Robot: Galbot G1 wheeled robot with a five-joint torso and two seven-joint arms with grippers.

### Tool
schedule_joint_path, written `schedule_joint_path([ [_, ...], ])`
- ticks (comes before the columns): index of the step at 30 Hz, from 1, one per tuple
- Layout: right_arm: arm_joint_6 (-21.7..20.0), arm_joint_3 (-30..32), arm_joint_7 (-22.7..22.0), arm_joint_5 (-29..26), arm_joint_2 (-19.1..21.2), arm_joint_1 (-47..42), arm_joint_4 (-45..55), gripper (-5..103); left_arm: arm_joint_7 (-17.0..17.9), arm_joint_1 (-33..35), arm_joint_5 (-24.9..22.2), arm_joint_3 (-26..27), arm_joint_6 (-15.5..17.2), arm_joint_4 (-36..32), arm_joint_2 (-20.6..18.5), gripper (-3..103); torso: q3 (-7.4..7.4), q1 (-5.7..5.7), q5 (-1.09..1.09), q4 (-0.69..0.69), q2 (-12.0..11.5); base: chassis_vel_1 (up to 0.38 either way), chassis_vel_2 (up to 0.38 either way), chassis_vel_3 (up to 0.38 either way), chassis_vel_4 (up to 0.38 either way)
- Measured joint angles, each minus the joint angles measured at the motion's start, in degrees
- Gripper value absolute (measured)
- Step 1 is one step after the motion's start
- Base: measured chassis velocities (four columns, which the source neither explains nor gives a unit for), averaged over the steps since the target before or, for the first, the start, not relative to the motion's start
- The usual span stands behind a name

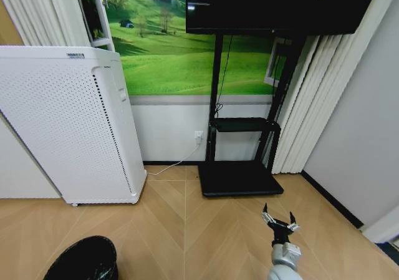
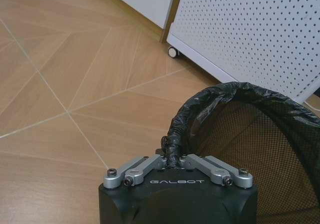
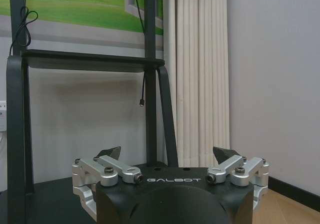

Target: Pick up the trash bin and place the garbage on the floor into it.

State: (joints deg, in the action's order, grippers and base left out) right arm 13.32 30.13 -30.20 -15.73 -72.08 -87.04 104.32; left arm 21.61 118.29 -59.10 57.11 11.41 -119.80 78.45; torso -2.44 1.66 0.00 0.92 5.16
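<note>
Left wrist view: left gripper clamping trash bin rim

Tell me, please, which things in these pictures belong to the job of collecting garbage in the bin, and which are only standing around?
Belong to the job:
- trash bin, black, rim clamped by the left gripper
- right gripper, open, held low over the floor

Only standing around:
- white perforated cabinet
- black screen stand
- curtain
- meadow wall picture
</note>
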Motion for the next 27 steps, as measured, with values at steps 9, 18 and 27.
schedule_joint_path([
  [9,-0.12,0.73,-0.09,-1.48,-0.17,0.56,-0.54,100,2.32,1.39,0.0,-1.97,1.42,-1.09,0.87,4,0.0,0.0,0.01,0.0,0.0,0.0,0.0,0.0,0.0],
  [18,0.05,0.86,-0.05,-2.77,-0.33,0.64,-1.83,100,1.59,2.51,0.08,-0.28,0.47,1.67,0.76,4,0.0,0.0,0.0,0.0,0.01,0.0,0.0,0.0,0.0],
  [27,0.22,0.75,-0.03,-3.39,-0.01,0.67,-1.96,100,1.54,0.45,0.84,0.14,0.04,4.27,0.18,4,0.0,0.0,0.0,0.0,0.0,0.0,0.0,0.0,0.0],
])
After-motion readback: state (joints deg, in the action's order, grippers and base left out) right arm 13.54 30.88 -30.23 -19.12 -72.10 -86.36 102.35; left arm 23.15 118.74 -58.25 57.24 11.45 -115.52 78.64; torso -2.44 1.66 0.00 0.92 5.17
